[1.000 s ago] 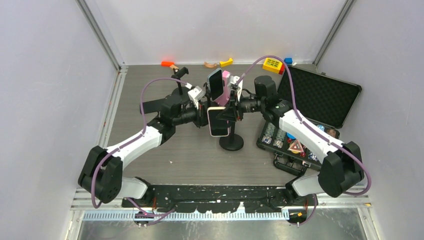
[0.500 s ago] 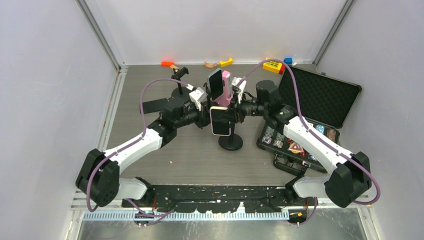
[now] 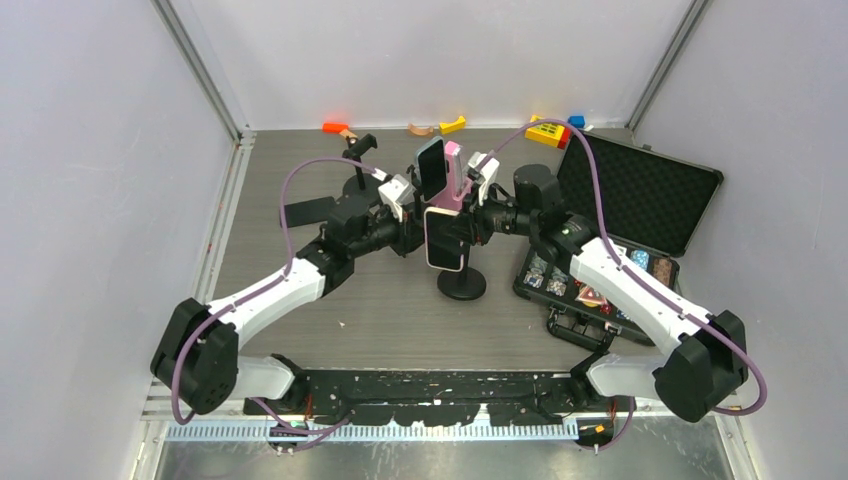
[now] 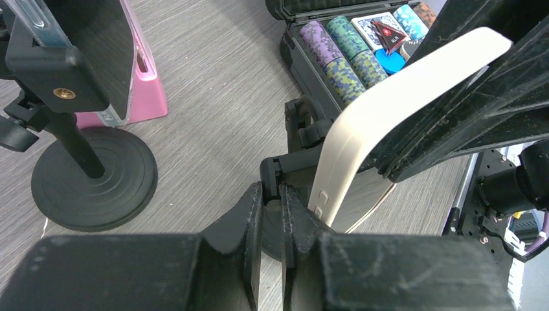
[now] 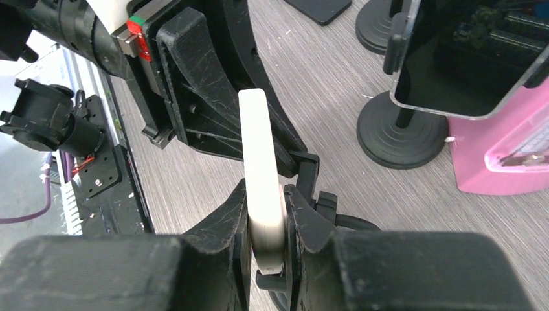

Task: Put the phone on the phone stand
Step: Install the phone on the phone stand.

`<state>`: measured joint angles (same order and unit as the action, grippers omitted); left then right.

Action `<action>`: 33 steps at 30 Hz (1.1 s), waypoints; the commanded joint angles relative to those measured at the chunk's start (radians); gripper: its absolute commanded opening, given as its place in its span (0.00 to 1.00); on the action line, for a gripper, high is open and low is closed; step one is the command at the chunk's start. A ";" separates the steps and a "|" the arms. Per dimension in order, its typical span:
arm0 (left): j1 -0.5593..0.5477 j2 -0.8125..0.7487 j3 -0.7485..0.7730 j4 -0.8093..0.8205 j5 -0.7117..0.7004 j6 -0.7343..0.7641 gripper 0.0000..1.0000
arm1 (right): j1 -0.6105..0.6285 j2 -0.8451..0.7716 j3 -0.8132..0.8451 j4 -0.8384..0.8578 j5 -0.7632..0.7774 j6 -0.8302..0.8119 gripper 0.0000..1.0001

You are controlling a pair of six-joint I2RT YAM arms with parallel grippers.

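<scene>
Over the stand (image 3: 462,285), my right jaws grip the phone (image 3: 445,240), left jaws closed; next I'd seat it squarely.

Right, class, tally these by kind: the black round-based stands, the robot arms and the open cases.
Black round-based stands: 3
Robot arms: 2
Open cases: 1
Total: 6
</scene>
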<state>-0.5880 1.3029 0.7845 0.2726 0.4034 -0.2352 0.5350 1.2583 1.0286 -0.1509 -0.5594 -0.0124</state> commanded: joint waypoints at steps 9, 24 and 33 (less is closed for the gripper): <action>-0.026 -0.031 0.011 -0.098 -0.184 0.036 0.00 | -0.044 -0.023 0.083 -0.203 0.630 -0.077 0.00; -0.034 -0.045 -0.004 -0.095 -0.213 0.031 0.00 | -0.038 -0.023 0.058 -0.184 0.620 -0.030 0.00; -0.043 -0.040 -0.014 -0.074 -0.252 0.031 0.00 | -0.038 -0.035 0.054 -0.189 0.703 0.057 0.00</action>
<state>-0.6464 1.3029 0.7914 0.2810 0.2379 -0.2356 0.5827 1.2488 1.0924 -0.2729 -0.3168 0.0574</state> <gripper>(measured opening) 0.130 0.236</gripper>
